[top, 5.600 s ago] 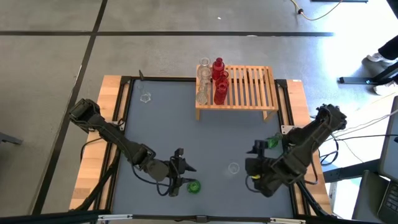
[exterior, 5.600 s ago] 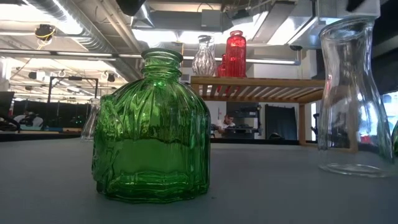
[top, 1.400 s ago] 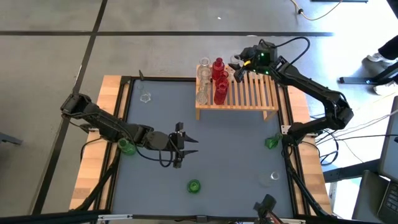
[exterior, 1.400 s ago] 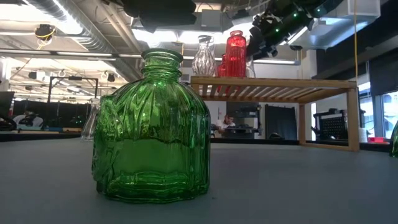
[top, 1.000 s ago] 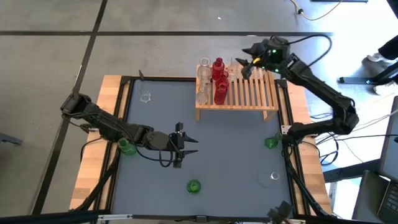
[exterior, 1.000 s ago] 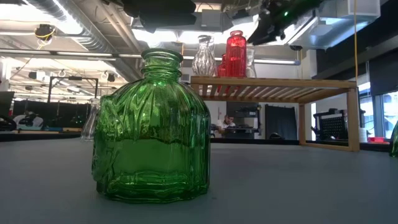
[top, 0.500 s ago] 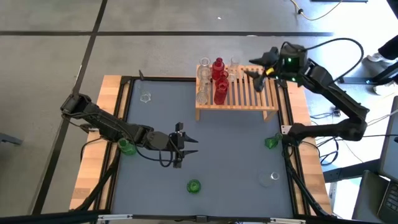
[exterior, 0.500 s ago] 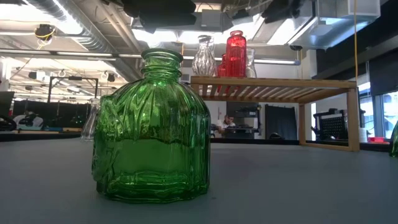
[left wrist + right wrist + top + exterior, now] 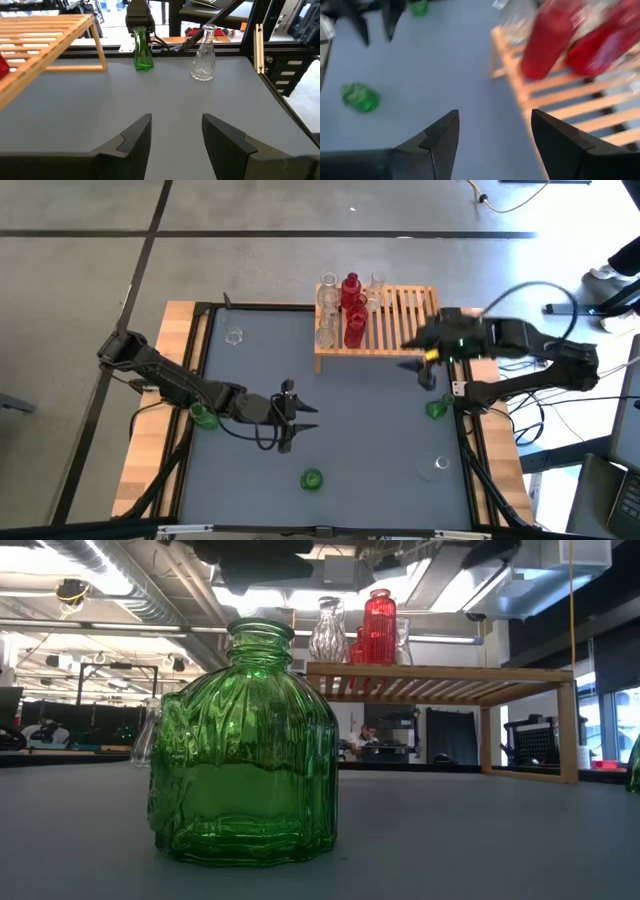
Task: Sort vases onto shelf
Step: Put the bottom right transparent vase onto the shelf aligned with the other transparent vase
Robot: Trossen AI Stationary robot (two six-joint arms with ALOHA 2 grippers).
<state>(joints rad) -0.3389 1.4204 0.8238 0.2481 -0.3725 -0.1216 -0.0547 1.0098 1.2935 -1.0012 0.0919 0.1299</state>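
Note:
The light-wood slatted shelf (image 9: pixel 395 320) stands at the table's far side. On its left end stand two red vases (image 9: pixel 352 308) and clear vases (image 9: pixel 327 312), with another clear one (image 9: pixel 376 284) beside them. My right gripper (image 9: pixel 413 360) is open and empty over the shelf's near right edge; its wrist view shows the red vases (image 9: pixel 547 45). My left gripper (image 9: pixel 303 418) is open and empty over the table's middle, pointing right. A squat green vase (image 9: pixel 312 478) stands near the front edge, large in the low view (image 9: pixel 245 745).
A tall green vase (image 9: pixel 436 409) and a clear vase (image 9: pixel 441 464) stand near the right edge; both show in the left wrist view (image 9: pixel 143 50) (image 9: pixel 204 62). A green vase (image 9: pixel 203 417) stands beside my left arm. A clear vase (image 9: pixel 234 337) stands far left.
My right gripper has drawn back from the clear vase at the shelf's far edge, first toward the table's right, then toward the near edge, staying open and empty. That vase has moved from the table onto the shelf; the other vases on the shelf stand unmoved.

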